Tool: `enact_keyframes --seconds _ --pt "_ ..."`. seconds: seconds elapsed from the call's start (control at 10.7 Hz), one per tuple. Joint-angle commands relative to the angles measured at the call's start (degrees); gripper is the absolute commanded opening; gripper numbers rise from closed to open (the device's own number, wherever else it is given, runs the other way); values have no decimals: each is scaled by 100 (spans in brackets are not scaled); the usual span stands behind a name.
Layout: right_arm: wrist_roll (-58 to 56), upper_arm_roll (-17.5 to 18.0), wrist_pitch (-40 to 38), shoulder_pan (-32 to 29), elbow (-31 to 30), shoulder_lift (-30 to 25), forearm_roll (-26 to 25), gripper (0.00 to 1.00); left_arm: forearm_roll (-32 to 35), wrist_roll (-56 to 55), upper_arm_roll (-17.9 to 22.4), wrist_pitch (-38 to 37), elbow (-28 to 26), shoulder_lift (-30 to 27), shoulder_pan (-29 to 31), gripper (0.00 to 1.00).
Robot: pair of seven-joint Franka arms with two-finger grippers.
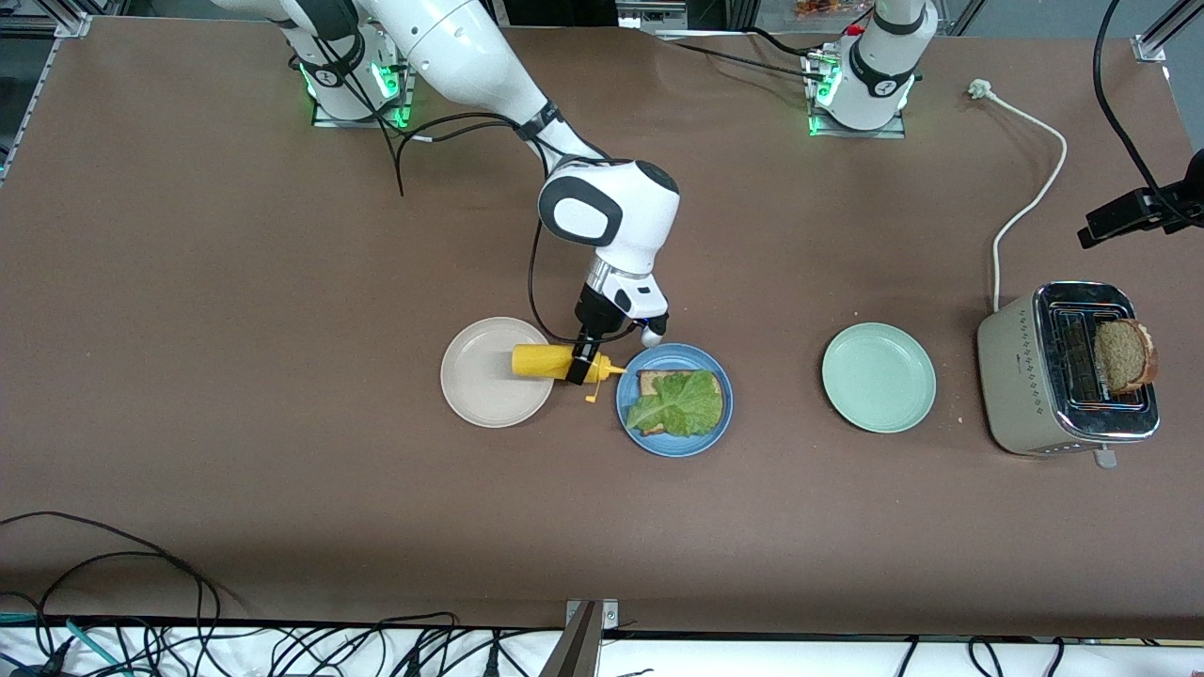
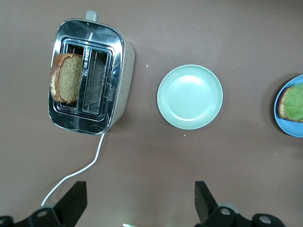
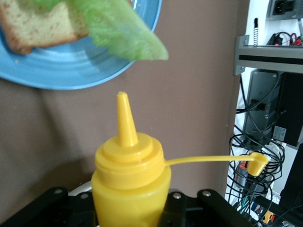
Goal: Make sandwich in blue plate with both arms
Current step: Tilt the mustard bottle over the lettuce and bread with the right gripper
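Your right gripper (image 1: 585,362) clamps the uncapped yellow mustard bottle (image 1: 555,363) sideways, its nozzle beside the blue plate (image 1: 633,425) holding bread and lettuce (image 1: 679,404), risking sauce on the table, while your open-jawed left gripper (image 2: 137,201) waits over bare table near the toaster (image 2: 90,75).

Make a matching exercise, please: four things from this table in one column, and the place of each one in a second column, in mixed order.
Things:
1. lettuce leaf
2. mustard bottle
3. bread slice
4. mint-green plate

Places:
A. in the toaster slot
B. between the blue plate and the toaster
C. held sideways in the right hand
D. on the bread in the blue plate

Pairs: 1-D, 2-C, 3-A, 4-B
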Motion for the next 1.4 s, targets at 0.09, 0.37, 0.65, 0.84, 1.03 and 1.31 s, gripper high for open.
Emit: enact_keyframes --seconds 0.09,0.37,0.65,0.84,1.03,1.31 --pt "224 -81 -134 214 572 427 -126 0 87 -31 -33 -54 12 -9 7 100" --pt "550 -256 -212 477 879 831 -170 0 78 -31 -24 -54 20 -9 7 100" --pt "551 -477 -292 680 950 955 -213 0 78 -31 -24 -54 20 -9 7 100" --pt "551 -477 -283 672 968 982 -231 0 78 -31 -33 -54 20 -9 -1 100" --pt "542 -468 -283 654 1072 982 -205 0 78 -40 -42 -54 20 -9 -10 100" --pt "420 -451 -353 602 1109 833 -13 0 78 -40 -51 -54 29 -9 -2 100"
